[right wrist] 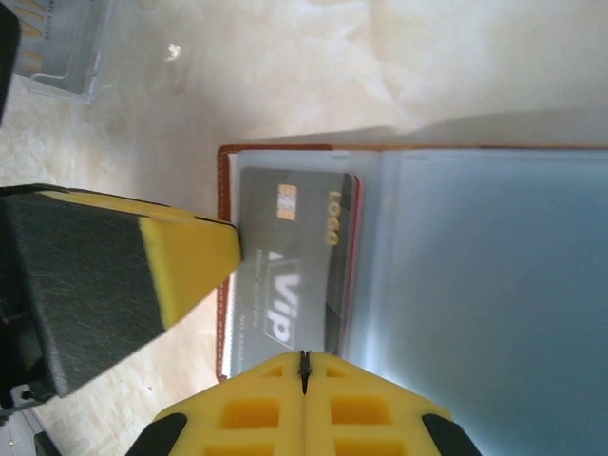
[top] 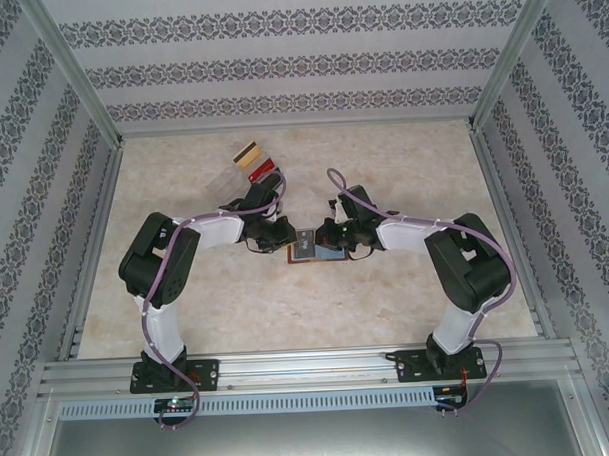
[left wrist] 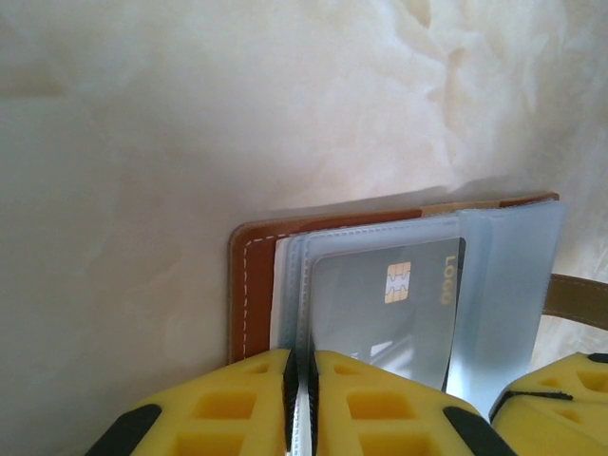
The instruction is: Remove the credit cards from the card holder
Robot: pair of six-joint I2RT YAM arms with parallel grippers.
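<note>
The brown card holder [top: 307, 251] lies open on the table between both grippers. Its brown leather rim [left wrist: 255, 285] frames clear plastic sleeves. A grey chip card [left wrist: 380, 304] marked VIP [right wrist: 285, 247] lies in the holder. My left gripper [left wrist: 302, 380] is closing on the edge of one clear sleeve, which stands edge-on between the pads. My right gripper [right wrist: 304, 366] is shut, its tips at the grey card's near edge. The left gripper's finger [right wrist: 185, 261] touches the card's left edge. Seen from above, the left gripper [top: 285, 234] and right gripper [top: 330, 237] face each other.
Loose cards lie at the back left of the table: a gold one [top: 247, 155], a red one [top: 263, 168] and a clear piece [right wrist: 57, 47]. A wide clear sleeve page [right wrist: 484, 285] is spread to the right. The holder's brown strap [left wrist: 579, 299] sticks out sideways.
</note>
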